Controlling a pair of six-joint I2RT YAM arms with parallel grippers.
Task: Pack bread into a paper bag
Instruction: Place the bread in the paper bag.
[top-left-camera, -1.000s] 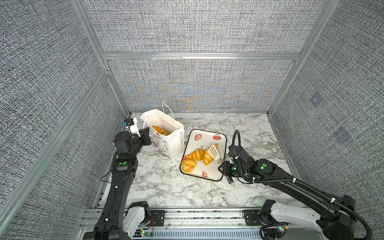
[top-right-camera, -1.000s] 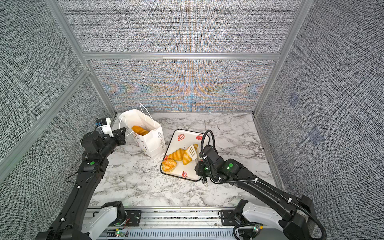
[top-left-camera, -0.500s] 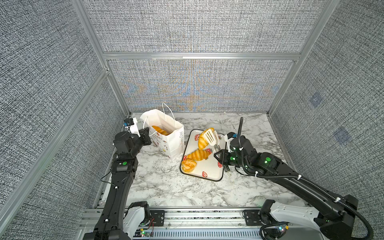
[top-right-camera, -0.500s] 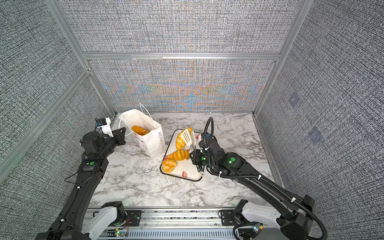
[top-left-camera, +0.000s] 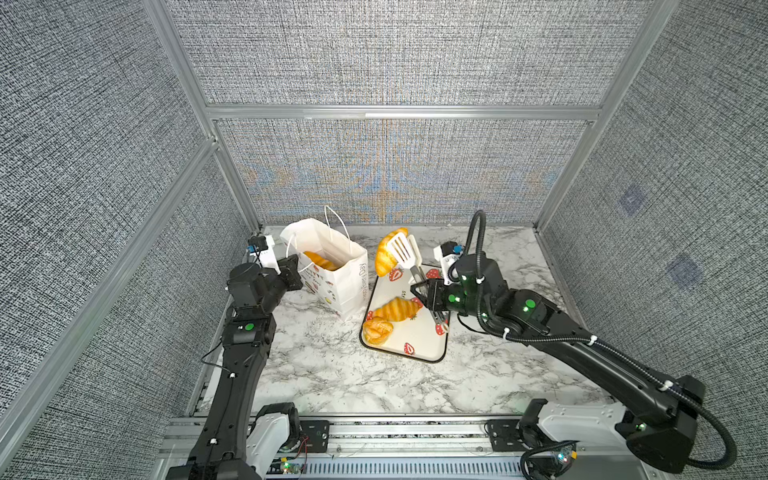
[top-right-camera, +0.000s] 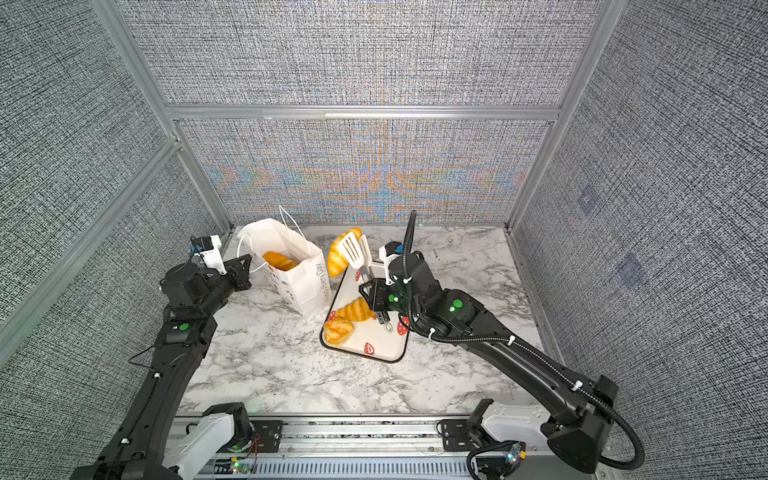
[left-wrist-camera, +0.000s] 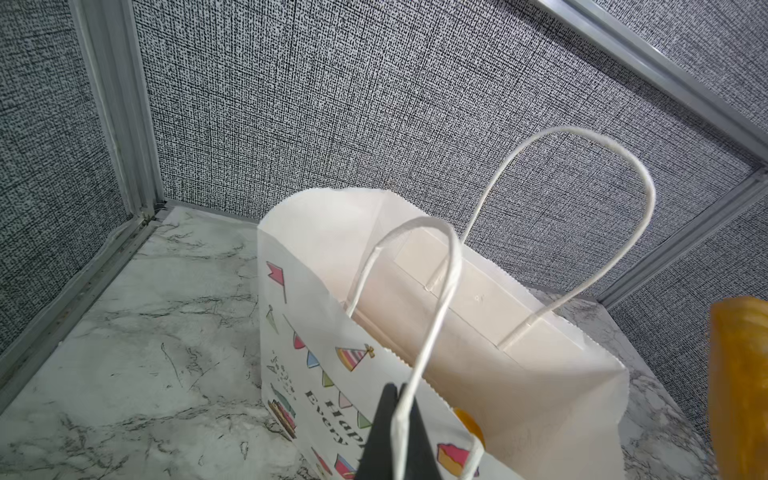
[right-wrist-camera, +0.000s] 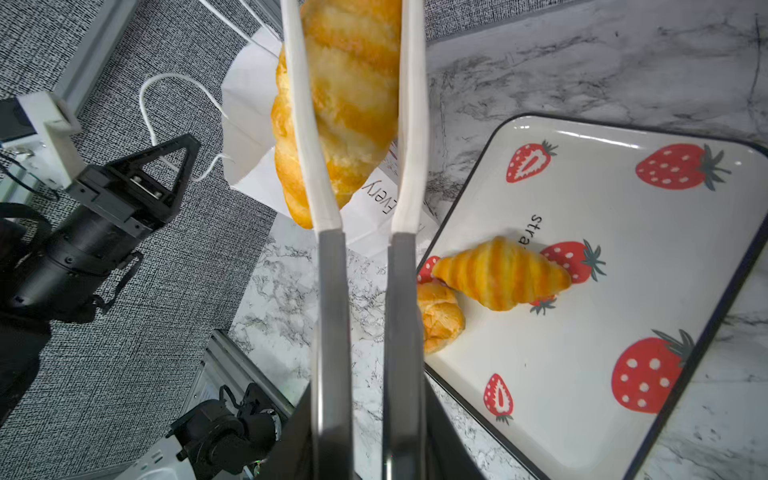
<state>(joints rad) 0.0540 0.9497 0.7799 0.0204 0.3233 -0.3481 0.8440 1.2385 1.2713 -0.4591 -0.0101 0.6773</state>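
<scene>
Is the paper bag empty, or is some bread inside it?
Not empty: a golden bread lies inside the open, upright paper bag.

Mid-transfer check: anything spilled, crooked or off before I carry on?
Nothing spilled or damaged. One oddity: the round roll sits hard against the tray rim on the bag side, possibly overlapping it. The paper bag stands open, its handle pinched by the left gripper; the tongs in the right gripper clamp the lifted bread.
</scene>
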